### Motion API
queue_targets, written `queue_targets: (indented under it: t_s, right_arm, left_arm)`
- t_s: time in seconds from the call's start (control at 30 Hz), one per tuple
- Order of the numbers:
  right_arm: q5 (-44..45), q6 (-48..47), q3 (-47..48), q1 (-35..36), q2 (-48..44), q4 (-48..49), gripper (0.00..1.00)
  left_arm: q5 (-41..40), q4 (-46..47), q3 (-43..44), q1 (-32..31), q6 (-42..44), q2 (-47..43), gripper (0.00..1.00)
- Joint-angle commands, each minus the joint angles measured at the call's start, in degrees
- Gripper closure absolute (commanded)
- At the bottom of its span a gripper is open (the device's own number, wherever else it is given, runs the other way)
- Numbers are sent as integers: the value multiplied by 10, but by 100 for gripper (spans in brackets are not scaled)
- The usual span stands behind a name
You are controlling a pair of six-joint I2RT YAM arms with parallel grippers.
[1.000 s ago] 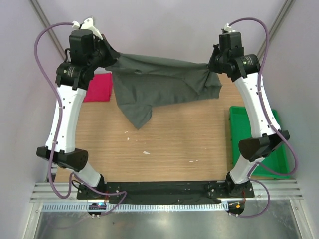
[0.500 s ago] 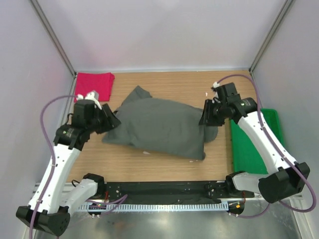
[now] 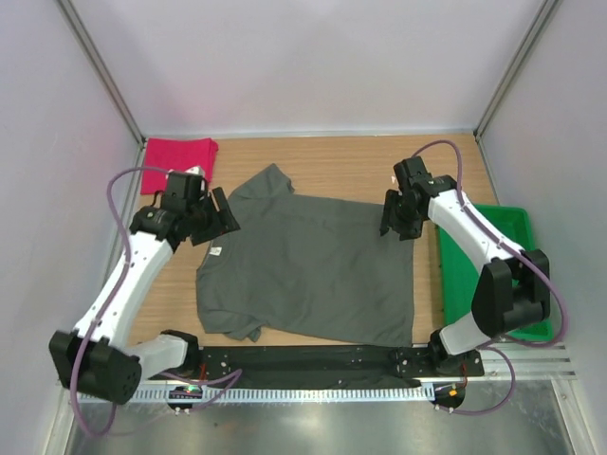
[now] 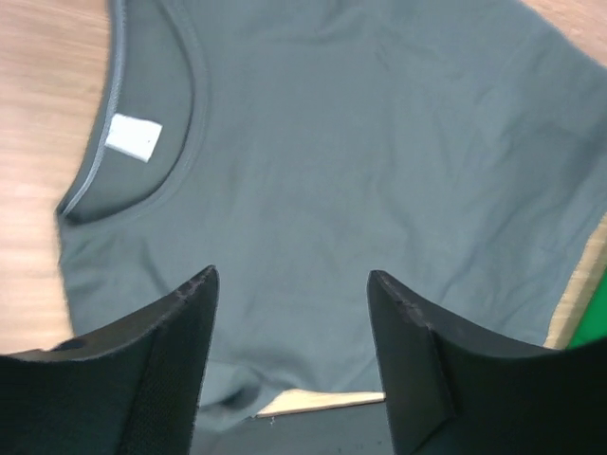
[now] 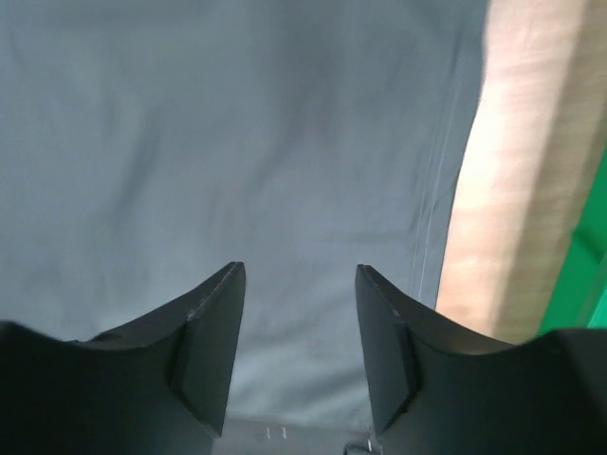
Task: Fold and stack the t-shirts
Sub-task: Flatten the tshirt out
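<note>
Grey shirt (image 3: 313, 270) spread flat on worktop (image 3: 322, 166), collar to the left.
Left tool (image 4: 289, 303) by the collar and right tool (image 5: 296, 294) over the hem are both spread, gripping nothing. Red shirt (image 3: 178, 163) lies folded at far-left corner, tray (image 3: 465, 256) near the hem.

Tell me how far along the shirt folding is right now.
Done: the red shirt looks folded at the far left corner of the table, and the grey shirt lies spread flat. In hand: nothing; the left gripper and right gripper are both open above the grey shirt. Left: folding the grey shirt and stacking the two.
</note>
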Motion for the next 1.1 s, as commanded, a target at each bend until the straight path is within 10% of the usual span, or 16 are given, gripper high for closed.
queue_targets:
  t_s: [0.0, 0.3, 0.87, 1.07]
  right_arm:
    - [68, 38, 26, -12, 39, 89, 46]
    - [164, 37, 60, -15, 142, 227, 70]
    - [157, 67, 168, -27, 329, 253, 73]
    - [196, -7, 320, -46, 442, 267, 70]
  left_arm:
    - [35, 93, 8, 2, 20, 74, 36]
    - [38, 255, 50, 7, 6, 297, 66]
    - [51, 250, 216, 48, -41, 554, 69]
    - [96, 244, 394, 65, -22, 680, 64]
